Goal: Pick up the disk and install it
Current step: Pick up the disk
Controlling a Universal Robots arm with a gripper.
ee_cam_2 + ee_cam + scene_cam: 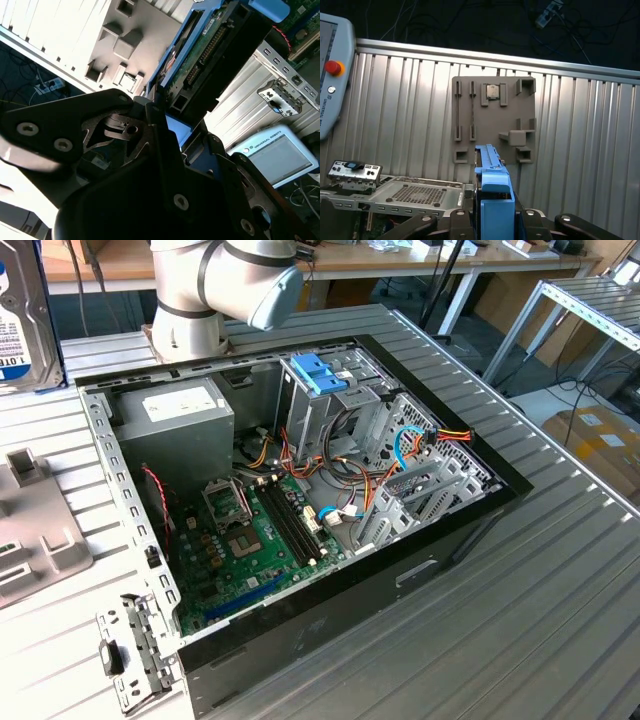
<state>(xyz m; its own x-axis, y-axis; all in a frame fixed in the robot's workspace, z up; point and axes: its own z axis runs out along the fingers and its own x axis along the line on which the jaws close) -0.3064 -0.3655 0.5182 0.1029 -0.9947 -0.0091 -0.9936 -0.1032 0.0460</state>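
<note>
One disk is clamped in the hand. Both hang over the worktop, near the open case.

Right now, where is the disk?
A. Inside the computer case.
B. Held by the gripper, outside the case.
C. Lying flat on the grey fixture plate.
B: in the first wrist view the disk sits clamped in the gripper, apart from the grey fixture plate beyond it.
</note>
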